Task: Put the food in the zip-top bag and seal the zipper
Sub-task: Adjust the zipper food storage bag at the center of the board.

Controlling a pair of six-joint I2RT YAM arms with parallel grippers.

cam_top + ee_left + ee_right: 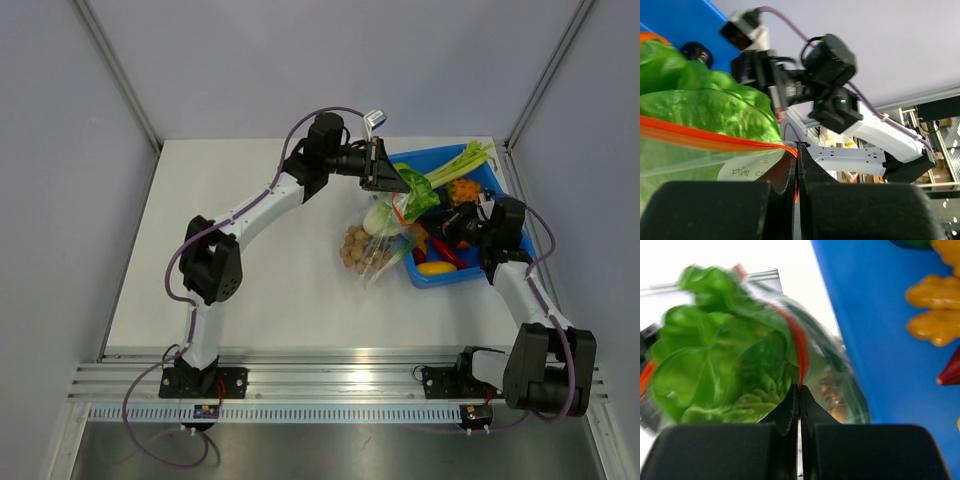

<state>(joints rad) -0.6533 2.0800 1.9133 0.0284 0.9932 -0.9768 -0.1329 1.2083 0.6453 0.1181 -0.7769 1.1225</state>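
- Pale grey walls close in a white surface (pixel 250 250), with a blue bin (pixel 500 185) at its far right.
- The zip-top bag (pixel 385 235) hangs at the bin's left edge. It is clear and crumpled, and the orange-red zipper (pixel 700 135) runs along its mouth.
- Inside the bag are a bright green leafy piece (pixel 730 365), a white-green cabbage (pixel 380 215) and a cluster of brown balls (pixel 356 247).
- Celery (pixel 462 160), an orange piece (pixel 462 190) and a yellow piece (pixel 437 267) lie in the bin.
- The left hand (pixel 797 155) is fully closed, pinching one end of the zipper.
- The right hand (pixel 799 392) is also closed tight, nipping the bag's mouth where the strip meets its tips.
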